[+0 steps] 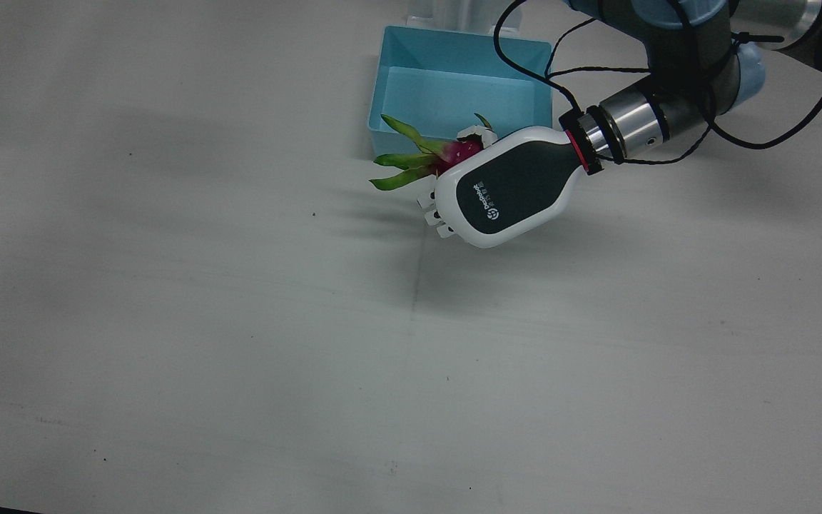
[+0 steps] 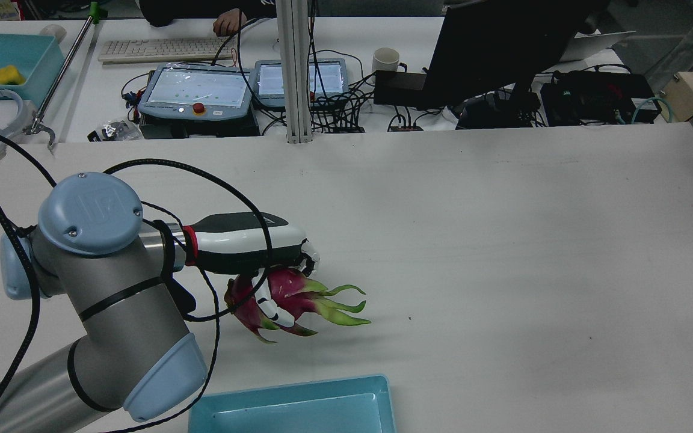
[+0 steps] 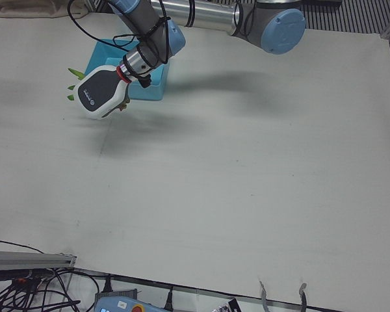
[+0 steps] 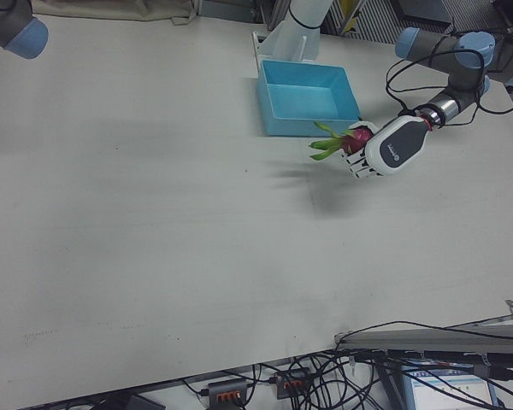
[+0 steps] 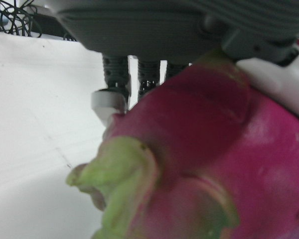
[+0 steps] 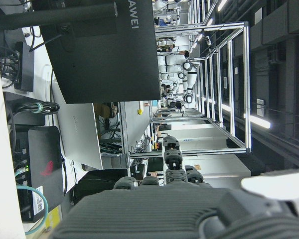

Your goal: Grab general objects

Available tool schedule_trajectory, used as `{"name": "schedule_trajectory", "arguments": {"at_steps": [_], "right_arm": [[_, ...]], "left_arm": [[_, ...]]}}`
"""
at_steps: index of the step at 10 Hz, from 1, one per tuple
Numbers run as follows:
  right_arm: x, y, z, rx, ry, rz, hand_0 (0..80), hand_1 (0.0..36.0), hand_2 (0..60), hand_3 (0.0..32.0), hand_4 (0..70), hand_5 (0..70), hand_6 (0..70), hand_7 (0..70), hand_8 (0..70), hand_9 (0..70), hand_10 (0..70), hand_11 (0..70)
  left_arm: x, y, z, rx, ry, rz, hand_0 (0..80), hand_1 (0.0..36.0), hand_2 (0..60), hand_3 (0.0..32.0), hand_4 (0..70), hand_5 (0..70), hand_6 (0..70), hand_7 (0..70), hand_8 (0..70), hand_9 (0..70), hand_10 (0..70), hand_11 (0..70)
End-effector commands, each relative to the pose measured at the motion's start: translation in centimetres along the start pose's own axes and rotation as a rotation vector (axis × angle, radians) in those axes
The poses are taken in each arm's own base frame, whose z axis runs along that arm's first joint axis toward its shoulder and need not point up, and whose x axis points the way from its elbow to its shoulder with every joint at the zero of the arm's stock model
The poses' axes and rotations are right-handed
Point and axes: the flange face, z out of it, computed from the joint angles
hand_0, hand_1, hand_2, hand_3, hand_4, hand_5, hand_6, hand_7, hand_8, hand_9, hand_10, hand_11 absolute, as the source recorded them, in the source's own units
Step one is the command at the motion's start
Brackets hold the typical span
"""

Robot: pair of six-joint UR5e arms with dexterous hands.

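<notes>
Front view: left robot hand [image 1: 507,187] clamped on dragon fruit [image 1: 454,153], mostly hidden; right hand's fingers unclear.

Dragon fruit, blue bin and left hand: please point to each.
dragon fruit [image 2: 291,286], rear view, pink body.
blue bin [image 1: 454,91], front view, inner floor.
left hand [image 1: 507,187], front view, dark back.

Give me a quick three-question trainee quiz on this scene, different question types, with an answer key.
1. True or false: the left hand holds the dragon fruit clear of the table.
2. Multiple choice: the blue bin contains A) a ball B) nothing visible C) the fruit.
3. Fill in: the fruit's green tips point ____ from the left arm's side of the table, toward the middle.

Key: 1 true; 2 B; 3 away
</notes>
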Motion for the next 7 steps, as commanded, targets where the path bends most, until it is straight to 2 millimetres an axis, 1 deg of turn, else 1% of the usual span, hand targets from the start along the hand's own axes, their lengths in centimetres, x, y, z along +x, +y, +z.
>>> {"name": "schedule_trajectory", "arguments": {"at_steps": [1, 2, 3, 4, 5, 6, 7], "right_arm": [[0.0, 0.0, 0.0, 0.000, 0.000, 0.000, 0.0, 0.0, 0.0, 0.0, 0.0, 0.0, 0.0, 0.0, 0.0, 0.0, 0.0, 0.0], [0.0, 0.0, 0.0, 0.000, 0.000, 0.000, 0.0, 0.0, 0.0, 0.0, 0.0, 0.0, 0.0, 0.0, 0.0, 0.0, 0.0, 0.0], [0.0, 0.0, 0.0, 0.000, -0.002, 0.000, 0.0, 0.0, 0.0, 0.0, 0.0, 0.0, 0.0, 0.0, 0.0, 0.0, 0.0, 0.0], [0.0, 0.0, 0.0, 0.000, 0.000, 0.000, 0.0, 0.0, 0.0, 0.0, 0.0, 0.0, 0.0, 0.0, 0.0, 0.0, 0.0, 0.0], [0.0, 0.0, 0.0, 0.000, -0.002, 0.000, 0.0, 0.0, 0.0, 0.0, 0.0, 0.0, 0.0, 0.0, 0.0, 0.0, 0.0, 0.0], [0.1, 0.0, 0.0, 0.000, 0.001, 0.000, 0.0, 0.0, 0.0, 0.0, 0.0, 0.0, 0.0, 0.0, 0.0, 0.0, 0.0, 0.0], [0.0, 0.0, 0.0, 0.000, 0.000, 0.000, 0.0, 0.0, 0.0, 0.0, 0.0, 0.0, 0.0, 0.0, 0.0, 0.0, 0.0, 0.0]], "left_arm": [[0.4, 2.6, -0.6, -0.100, -0.091, -0.035, 51.6, 26.3, 60.0, 0.0, 57.1, 56.1, 67.7, 70.0, 52.8, 56.8, 70.0, 70.0], [0.8, 3.6, -1.3, -0.120, -0.100, -0.038, 52.4, 27.2, 60.0, 0.0, 57.6, 56.2, 67.5, 70.0, 52.3, 56.0, 70.0, 70.0], [1.0, 5.1, -1.7, -0.140, -0.116, -0.045, 52.5, 27.4, 60.0, 0.0, 58.2, 56.2, 67.7, 70.0, 52.2, 55.9, 70.0, 70.0], [1.1, 6.9, -1.7, -0.168, -0.146, -0.058, 52.8, 27.7, 60.0, 0.0, 58.7, 55.8, 67.8, 70.0, 52.2, 55.9, 70.0, 70.0], [0.7, 8.5, -1.6, -0.195, -0.173, -0.070, 52.8, 27.8, 60.0, 0.0, 58.9, 55.6, 67.6, 70.0, 52.1, 55.7, 70.0, 70.0], [0.3, 10.7, -1.3, -0.240, -0.200, -0.081, 53.0, 27.9, 60.0, 0.0, 59.5, 55.1, 67.6, 70.0, 52.1, 55.7, 70.0, 70.0], [0.0, 12.0, -1.1, -0.262, -0.219, -0.087, 54.0, 28.2, 60.0, 0.0, 61.6, 55.5, 68.6, 70.0, 52.2, 55.6, 70.0, 70.0]]}}
